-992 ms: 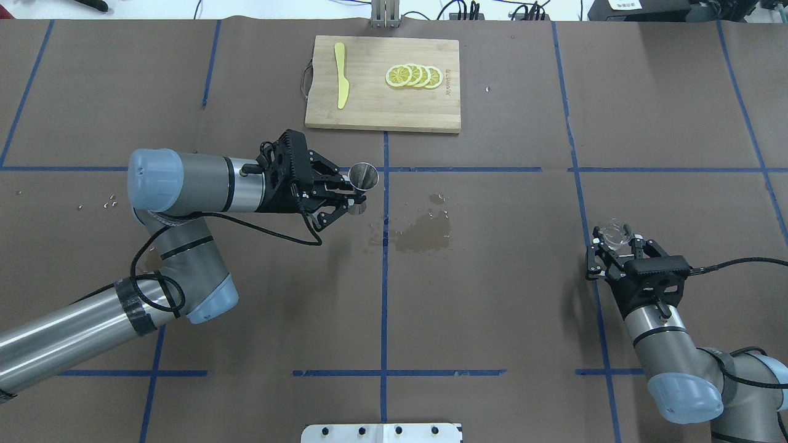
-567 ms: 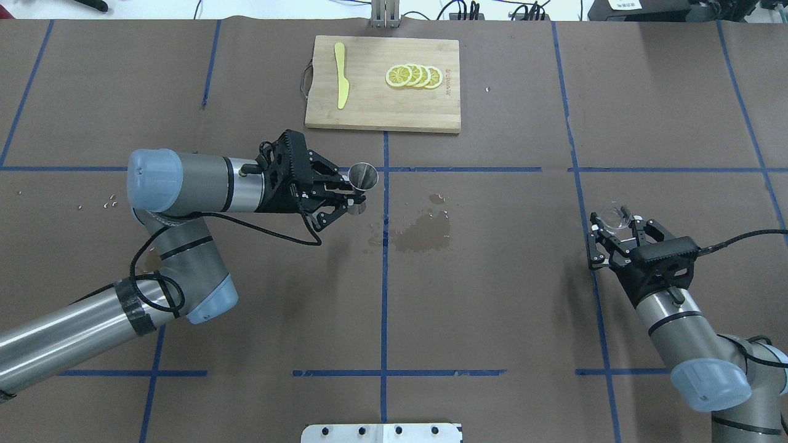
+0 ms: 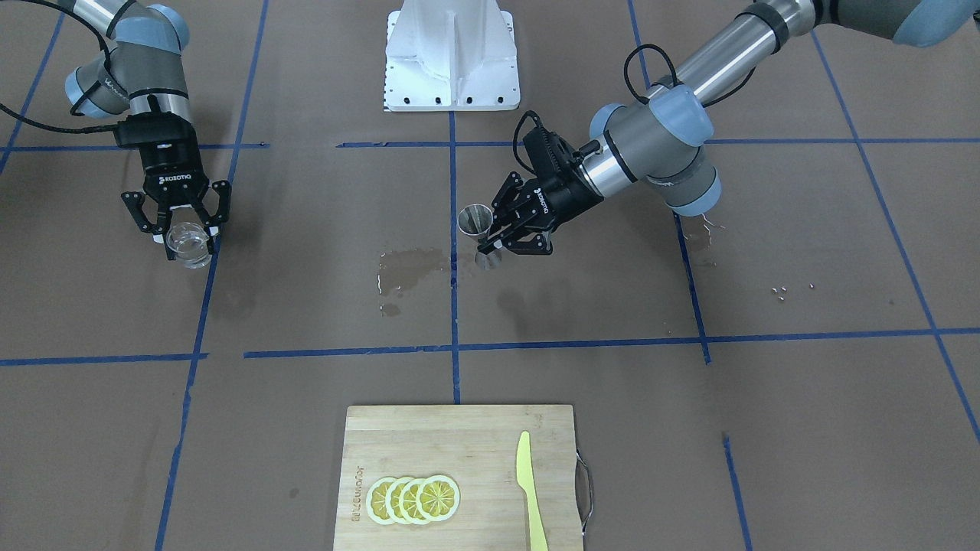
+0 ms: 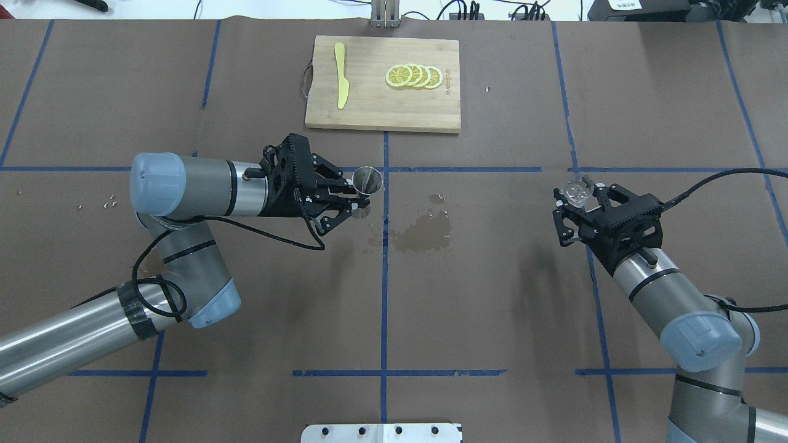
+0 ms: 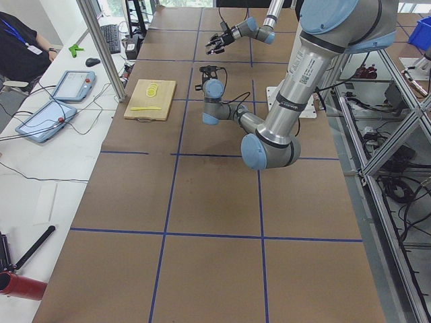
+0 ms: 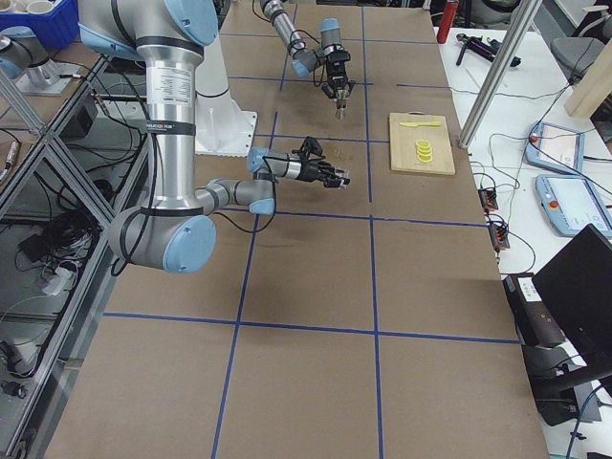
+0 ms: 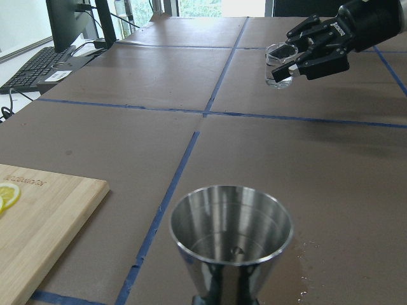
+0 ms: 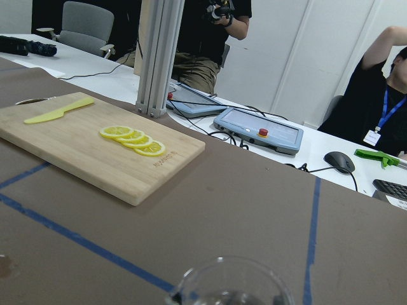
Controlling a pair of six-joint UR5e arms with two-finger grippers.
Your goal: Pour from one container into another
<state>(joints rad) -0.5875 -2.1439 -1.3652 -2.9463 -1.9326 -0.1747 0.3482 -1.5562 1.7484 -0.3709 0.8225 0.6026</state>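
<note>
The steel hourglass jigger (image 4: 367,180) stands upright above the table near the centre line, with my left gripper (image 4: 358,198) shut on its narrow waist. In the left wrist view its open mouth (image 7: 232,236) fills the foreground. In the front view the jigger (image 3: 475,220) sits in the left gripper (image 3: 491,242). The small clear glass cup (image 4: 578,189) is held upright off the table at the right, with my right gripper (image 4: 578,197) shut on it. The front view shows the cup (image 3: 188,245) in the right gripper (image 3: 186,234). The cup and the jigger are far apart.
A bamboo cutting board (image 4: 369,114) lies at the far side with several lemon slices (image 4: 414,76) and a yellow knife (image 4: 340,74). A wet spill (image 4: 422,232) darkens the brown paper between the arms. The white robot base (image 4: 381,432) is at the near edge.
My right gripper has carried the glass cup away from the robot and slightly toward the centre. The left gripper with the jigger shifted only a little to the right.
</note>
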